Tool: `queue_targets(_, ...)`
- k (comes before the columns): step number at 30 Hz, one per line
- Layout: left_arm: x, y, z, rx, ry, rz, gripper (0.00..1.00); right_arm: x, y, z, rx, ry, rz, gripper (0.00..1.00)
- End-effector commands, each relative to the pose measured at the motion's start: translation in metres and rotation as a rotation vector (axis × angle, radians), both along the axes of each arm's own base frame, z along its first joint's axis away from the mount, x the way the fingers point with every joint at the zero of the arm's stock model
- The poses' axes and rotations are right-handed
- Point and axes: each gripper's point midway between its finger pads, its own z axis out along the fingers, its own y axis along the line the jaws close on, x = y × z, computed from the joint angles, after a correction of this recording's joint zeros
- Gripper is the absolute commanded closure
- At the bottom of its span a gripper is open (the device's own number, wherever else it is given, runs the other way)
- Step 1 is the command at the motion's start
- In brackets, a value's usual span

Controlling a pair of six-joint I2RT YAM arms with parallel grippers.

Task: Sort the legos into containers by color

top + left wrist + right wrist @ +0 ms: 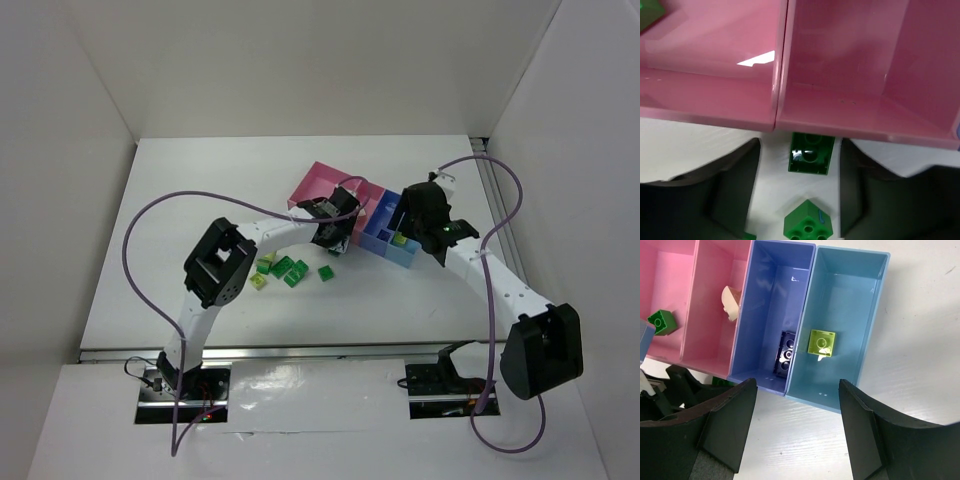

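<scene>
The joined bins sit at the table's middle: wide pink, narrow pink, blue and light blue. My left gripper is open and low on the table at the pink bins' front wall. A dark green lego lies between its fingers against that wall, and another green one lies nearer. My right gripper is open and empty above the blue bins. A green lego lies in the wide pink bin, a beige one in the narrow pink, a dark blue one in the blue, a yellow-green one in the light blue.
Several loose green legos and two yellow-green ones lie on the white table left of my left gripper. White walls enclose the table on the left, back and right. Purple cables arch over both arms.
</scene>
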Motion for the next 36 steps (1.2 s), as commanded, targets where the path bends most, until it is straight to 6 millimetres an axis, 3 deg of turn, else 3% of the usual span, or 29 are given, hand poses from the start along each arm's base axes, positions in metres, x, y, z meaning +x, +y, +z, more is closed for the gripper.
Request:
queue_targets(1, 0.007, -0.014, 0.003, -0.004, -0.039, -0.030, 0.38, -0.002, -0.007, 0.014, -0.002, -0.036, -0.031, 0.26)
queue_targets(3, 0.007, -0.014, 0.003, -0.004, -0.039, -0.030, 0.48, -0.003, -0.009, 0.015, -0.004, -0.047, -0.038, 0.26)
queue_targets(4, 0.002, -0.016, 0.002, 0.003, -0.031, -0.041, 0.59, -0.003, -0.009, 0.015, -0.004, -0.047, -0.038, 0.26)
queue_targets(9, 0.001, -0.004, 0.026, 0.029, -0.063, -0.016, 0.79, -0.002, -0.012, 0.015, -0.004, -0.047, -0.047, 0.26)
queue_targets(11, -0.004, 0.006, 0.037, 0.035, -0.076, 0.003, 0.80, -0.002, -0.012, 0.015, -0.004, -0.047, -0.047, 0.26)
queue_targets(12, -0.004, 0.010, 0.062, 0.010, -0.117, 0.012, 0.80, -0.003, -0.011, 0.015, 0.004, -0.053, -0.040, 0.26)
queue_targets(15, -0.011, 0.020, 0.089, -0.013, -0.156, 0.022, 0.80, -0.002, -0.011, 0.020, 0.010, -0.071, -0.040, 0.26)
queue_targets(16, -0.008, 0.025, 0.111, -0.040, -0.198, 0.041, 0.80, -0.002, -0.011, 0.020, 0.010, -0.071, -0.040, 0.26)
queue_targets(21, 0.011, 0.035, 0.155, -0.114, -0.248, 0.078, 0.80, 0.000, -0.009, 0.018, 0.008, -0.068, -0.028, 0.26)
queue_targets(22, 0.018, 0.034, 0.157, -0.118, -0.254, 0.088, 0.80, 0.000, -0.009, 0.018, 0.008, -0.068, -0.028, 0.26)
queue_targets(23, 0.029, 0.038, 0.144, -0.090, -0.235, 0.098, 0.80, 0.000, -0.009, 0.015, 0.005, -0.060, -0.028, 0.26)
queue_targets(24, 0.038, 0.031, 0.152, -0.102, -0.248, 0.098, 0.80, 0.000, -0.009, 0.015, 0.005, -0.060, -0.028, 0.26)
queue_targets(25, 0.051, 0.038, 0.150, -0.076, -0.269, 0.138, 0.80, 0.000, -0.007, 0.015, 0.012, -0.058, -0.019, 0.26)
queue_targets(27, 0.078, 0.037, 0.137, -0.063, -0.270, 0.170, 0.77, -0.002, -0.007, 0.013, 0.009, -0.049, -0.019, 0.26)
queue_targets(29, 0.095, 0.033, 0.129, -0.064, -0.274, 0.182, 0.63, -0.002, -0.007, 0.019, 0.012, -0.058, -0.019, 0.26)
queue_targets(31, 0.112, 0.025, 0.127, -0.061, -0.296, 0.197, 0.26, -0.005, -0.009, 0.023, 0.008, -0.066, -0.014, 0.26)
queue_targets(32, 0.110, 0.027, 0.125, -0.042, -0.275, 0.195, 0.12, -0.005, -0.009, 0.023, 0.008, -0.066, -0.014, 0.26)
queue_targets(33, 0.110, 0.026, 0.131, -0.046, -0.279, 0.195, 0.10, -0.008, -0.009, 0.024, 0.007, -0.064, -0.014, 0.26)
queue_targets(34, 0.107, 0.028, 0.122, -0.040, -0.261, 0.204, 0.10, -0.008, -0.009, 0.024, 0.007, -0.064, -0.014, 0.26)
queue_targets(35, 0.101, 0.032, 0.142, -0.075, -0.277, 0.226, 0.10, -0.010, -0.010, 0.018, 0.003, -0.051, -0.014, 0.26)
queue_targets(36, 0.094, 0.036, 0.146, -0.080, -0.271, 0.235, 0.15, -0.013, -0.010, 0.011, 0.003, -0.033, -0.007, 0.26)
